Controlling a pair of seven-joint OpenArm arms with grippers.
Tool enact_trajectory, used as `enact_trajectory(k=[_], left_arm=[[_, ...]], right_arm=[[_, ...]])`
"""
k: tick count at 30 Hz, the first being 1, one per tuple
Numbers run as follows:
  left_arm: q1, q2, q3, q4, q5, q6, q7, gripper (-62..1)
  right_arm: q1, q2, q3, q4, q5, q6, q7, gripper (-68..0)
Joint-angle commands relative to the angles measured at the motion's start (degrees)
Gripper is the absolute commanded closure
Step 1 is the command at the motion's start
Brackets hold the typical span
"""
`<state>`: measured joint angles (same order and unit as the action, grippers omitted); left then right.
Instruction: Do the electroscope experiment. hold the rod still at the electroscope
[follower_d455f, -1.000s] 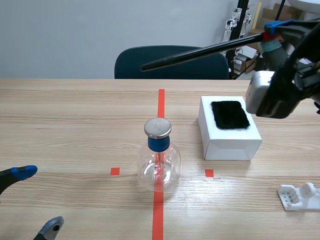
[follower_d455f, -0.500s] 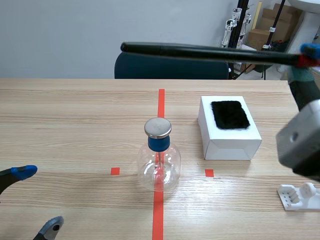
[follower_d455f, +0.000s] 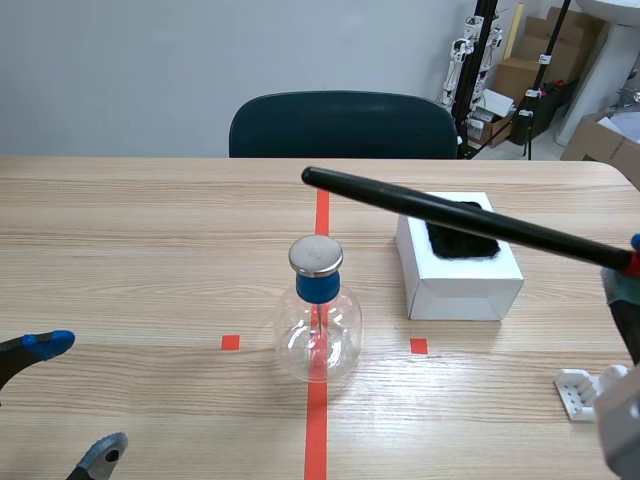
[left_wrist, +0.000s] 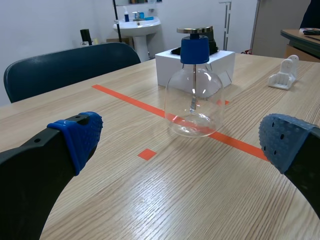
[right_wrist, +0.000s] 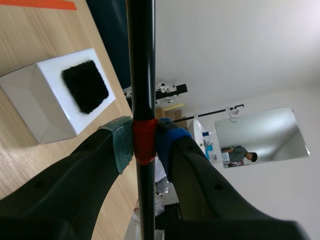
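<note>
One wooden table (follower_d455f: 150, 230) fills the scene, crossed by orange-red tape lines. A dark blue chair (follower_d455f: 345, 125) stands behind it against a pale wall, with cardboard boxes (follower_d455f: 525, 70) in the far right corner.

The right arm comes in low at the right edge. The right gripper (right_wrist: 142, 142) is clamped on a long black rod (follower_d455f: 440, 215) at a red band, one pad on each side. The rod slants up and leftward across the top of the white box (follower_d455f: 460, 285). Its tip hangs above and beyond the electroscope (follower_d455f: 318, 325), clear of the metal cap (follower_d455f: 316, 256).

The left gripper (follower_d455f: 78, 397) rests low near the table's left front, fingers spread wide with nothing between them.

The white box carries a black fur pad (follower_d455f: 450, 238) on top. The electroscope is a clear glass flask with a blue stopper (left_wrist: 194, 50), and a thin metal stem (left_wrist: 193, 92) hangs inside. A small white plastic stand (follower_d455f: 580, 390) sits at the right front.
</note>
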<state>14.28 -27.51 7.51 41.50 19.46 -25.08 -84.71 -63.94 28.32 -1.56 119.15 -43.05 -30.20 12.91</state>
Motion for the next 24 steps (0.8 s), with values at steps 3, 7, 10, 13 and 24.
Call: enact_trajectory(k=[3,7,10,13,24], left_arm=[[-0.02,-0.48,-0.46,0.81,-0.39,0.11,-1.20,-62.3],[-0.02,-0.48,-0.46,0.81,-0.39,0.11,-1.20,-62.3],[-0.02,-0.48,-0.46,0.81,-0.39,0.11,-1.20,-62.3],[-0.02,-0.48,-0.46,0.81,-0.39,0.11,-1.20,-62.3],[-0.02,-0.48,-0.46,0.81,-0.39,0.11,-1.20,-62.3]], right_arm=[[0.94,0.87,0.37,-2.47,2.91,0.28,2.78,-6.0],[0.92,0.87,0.37,-4.87,6.34,2.60,6.29,-6.0],[0.92,0.87,0.37,-5.99,6.91,4.52,7.15,-6.0],[0.90,0.87,0.37,-6.86,7.76,5.70,7.89,-6.0],[0.74,0.87,-0.44,-7.26,7.76,6.51,9.14,-6.0]])
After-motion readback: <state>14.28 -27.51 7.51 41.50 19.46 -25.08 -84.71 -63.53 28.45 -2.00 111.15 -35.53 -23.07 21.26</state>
